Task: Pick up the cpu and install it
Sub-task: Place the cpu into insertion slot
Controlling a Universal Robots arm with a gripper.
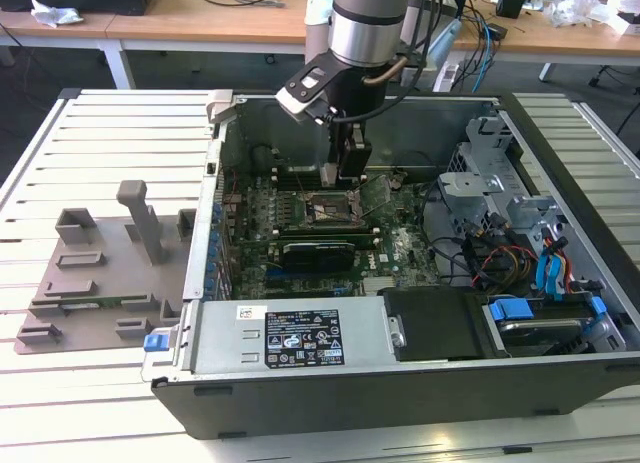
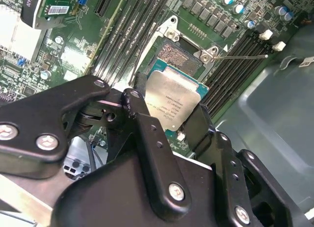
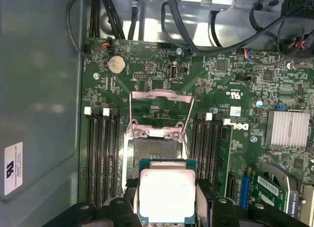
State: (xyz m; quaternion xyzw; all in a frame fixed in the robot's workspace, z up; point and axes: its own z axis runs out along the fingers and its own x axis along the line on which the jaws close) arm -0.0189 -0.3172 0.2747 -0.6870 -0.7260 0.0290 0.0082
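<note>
Holds cpu clamped in gripper over open socket; install step, calls for squaring up precisely.

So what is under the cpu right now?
In the first wrist view the cpu, held between the fingers, hangs over the open socket. Part of the socket shows bare past the cpu; the rest beneath it is covered.

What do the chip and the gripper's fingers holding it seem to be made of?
Chip: dull silvery metal lid, softly reflecting light, on a thin green board rim. Fingers of the gripper: matte black, likely coated metal, judging by the screwed joints; could be hard plastic.
</note>
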